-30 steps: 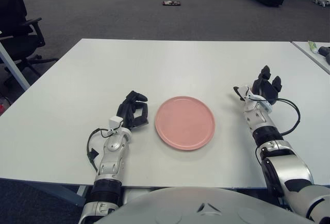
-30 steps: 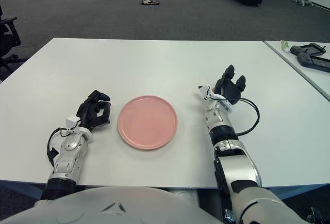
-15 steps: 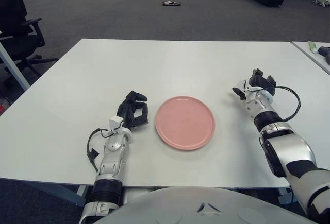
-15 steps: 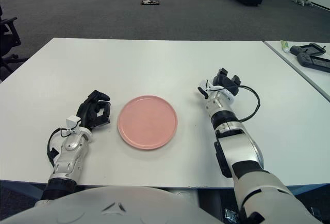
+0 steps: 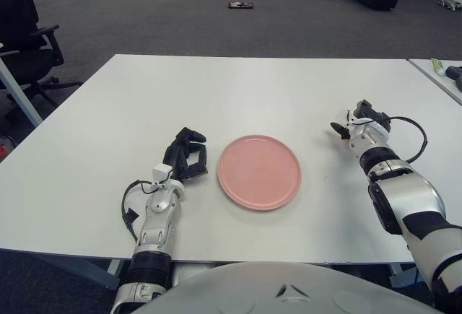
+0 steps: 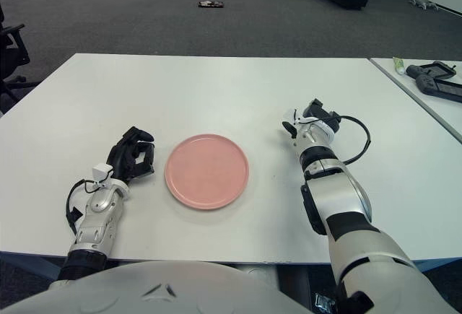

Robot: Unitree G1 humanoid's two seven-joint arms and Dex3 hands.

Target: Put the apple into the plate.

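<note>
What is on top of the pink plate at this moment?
Nothing lies on the pink plate; its whole surface shows bare. No apple is visible anywhere on the white table. Nothing covers the plate.

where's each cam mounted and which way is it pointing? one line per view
Left eye view: on the head, facing forward and down at the white table; shows the left hand left of the pink plate, the right hand right of it, and the torso at the bottom edge.
Right eye view: same head, slightly to the right, same aim; a second table with a controller shows at the right edge.
Shared: table, plate, both hands, grey floor behind; no apple in either.
</note>
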